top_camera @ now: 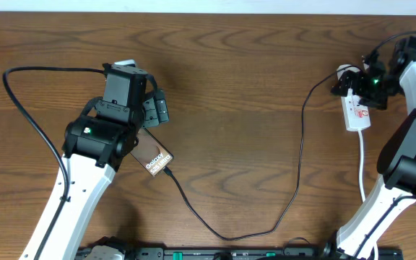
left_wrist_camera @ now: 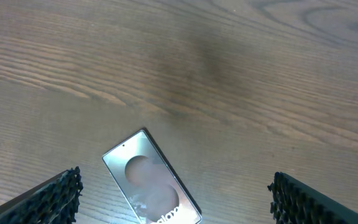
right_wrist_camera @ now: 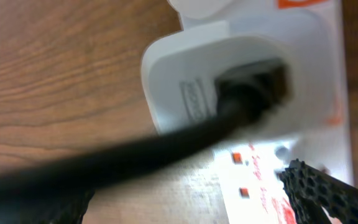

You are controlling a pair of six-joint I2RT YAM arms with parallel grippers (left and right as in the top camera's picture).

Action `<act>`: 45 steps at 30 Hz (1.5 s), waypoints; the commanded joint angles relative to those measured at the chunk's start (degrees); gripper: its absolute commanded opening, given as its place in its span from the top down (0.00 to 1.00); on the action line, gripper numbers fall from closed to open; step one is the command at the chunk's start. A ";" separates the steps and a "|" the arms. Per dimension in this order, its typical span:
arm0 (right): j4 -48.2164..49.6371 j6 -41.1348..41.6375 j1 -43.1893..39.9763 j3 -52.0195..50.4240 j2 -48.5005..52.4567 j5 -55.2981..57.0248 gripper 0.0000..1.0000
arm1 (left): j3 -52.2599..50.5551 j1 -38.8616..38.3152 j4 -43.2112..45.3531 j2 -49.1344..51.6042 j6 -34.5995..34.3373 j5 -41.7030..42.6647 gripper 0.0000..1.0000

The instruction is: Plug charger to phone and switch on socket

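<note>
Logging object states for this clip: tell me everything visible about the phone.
The phone is a flat rectangle with a glossy dark brownish screen, white "Galaxy" lettering and silvery edges. It lies face up, diagonally, on the wooden table, partly under the left arm. The black charger meets its lower end. The open left gripper hovers above it without touching.

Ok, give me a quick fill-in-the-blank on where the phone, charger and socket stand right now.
1. The phone lies screen ___ on the table, under the left gripper.
2. The charger runs across the table to a ___ adapter sitting on the socket.
3. Over the socket, the right gripper has its jaws ___.

Missing words: up; white; open.
</note>
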 commanded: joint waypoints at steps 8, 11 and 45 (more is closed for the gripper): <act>-8.90 15.85 -0.35 10.91 -10.69 17.86 0.01 | 1.05 -0.22 -0.15 0.00 0.94 -1.18 0.05; -9.57 17.53 -0.37 10.91 -11.96 17.64 0.01 | 1.05 -0.22 -0.15 0.00 0.94 -1.18 0.05; -9.51 17.42 -0.42 10.84 -11.98 17.42 0.01 | -0.59 -0.26 -6.93 -2.38 0.94 -1.73 0.05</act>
